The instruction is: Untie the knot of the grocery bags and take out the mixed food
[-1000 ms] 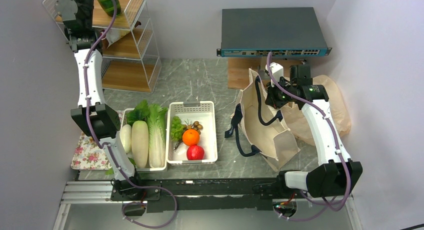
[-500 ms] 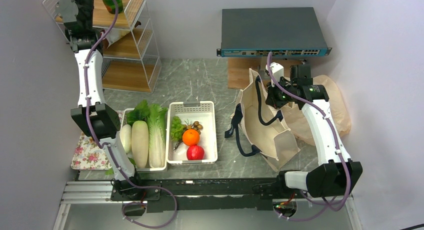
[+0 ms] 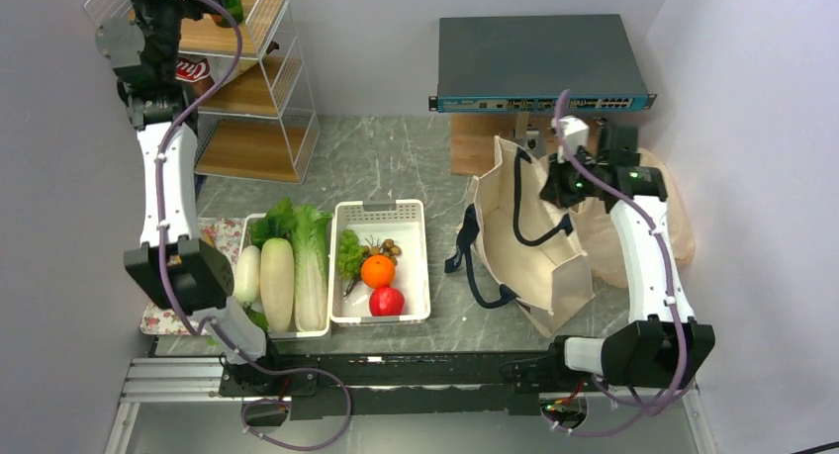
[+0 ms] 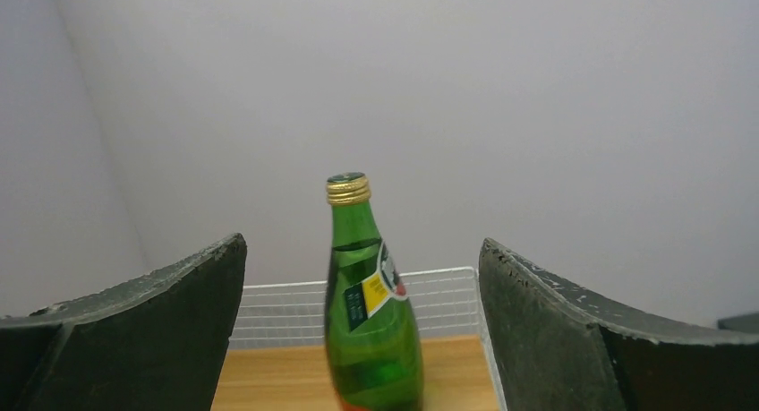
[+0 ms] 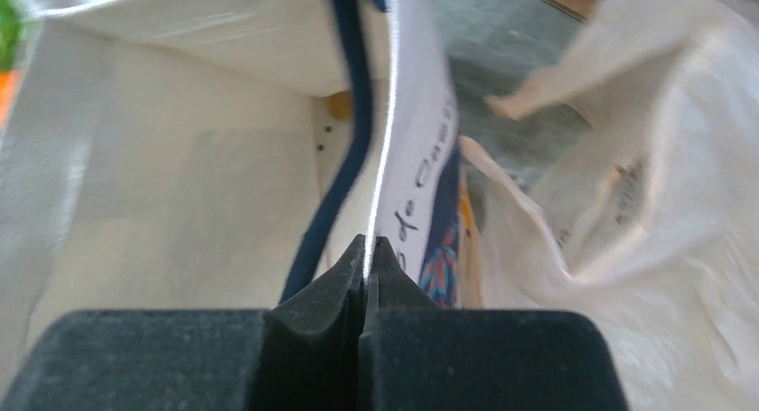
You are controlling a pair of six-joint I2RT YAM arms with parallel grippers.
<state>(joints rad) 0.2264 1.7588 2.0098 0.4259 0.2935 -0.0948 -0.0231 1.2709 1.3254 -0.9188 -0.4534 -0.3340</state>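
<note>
Left gripper (image 4: 362, 243): jaws spread wide, gripping nothing. Green bottle (image 4: 371, 339) stood upright between them, clear of both, on the wire rack's (image 3: 293, 88) top shelf. Red snack packet (image 3: 190, 69) sat one shelf down.

Right gripper (image 5: 367, 250): jaws pressed together, pinching the canvas tote's (image 3: 529, 251) rim (navy strap just beside).

Peach plastic bag (image 3: 675, 212) lay against the tote's right side; its knot could not be made out.

Cabbage (image 3: 309, 246), radishes (image 3: 277, 281), orange (image 3: 377, 271) and apple (image 3: 386, 301) sat in white bins (image 3: 416, 213).

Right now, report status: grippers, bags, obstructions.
Left gripper open, green bottle standing free on wire shelf. Right gripper shut on canvas tote rim. Plastic bag beside tote, knot not visible.
</note>
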